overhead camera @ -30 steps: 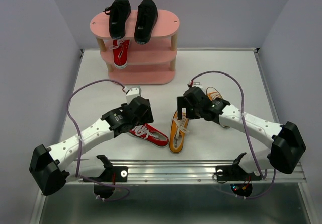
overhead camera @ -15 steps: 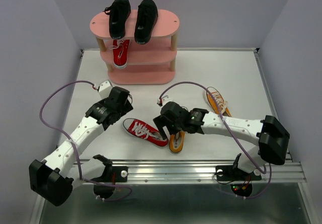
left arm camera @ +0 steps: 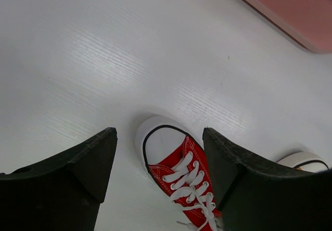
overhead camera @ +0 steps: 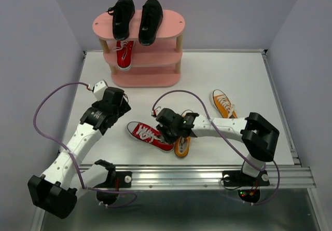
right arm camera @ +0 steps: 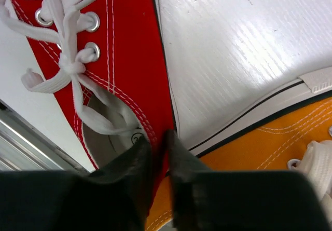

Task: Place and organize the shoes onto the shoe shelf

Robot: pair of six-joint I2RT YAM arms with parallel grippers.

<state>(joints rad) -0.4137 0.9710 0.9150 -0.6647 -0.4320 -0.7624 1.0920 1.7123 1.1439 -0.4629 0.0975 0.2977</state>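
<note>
Right end effector clamped on collar wall of red sneaker, touching orange sneaker. Left end effector open above red toe on surface.

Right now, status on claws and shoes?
Right claw shut on collar of red canvas sneaker. Left claw open, empty. Orange canvas sneaker close beside the grip.
</note>
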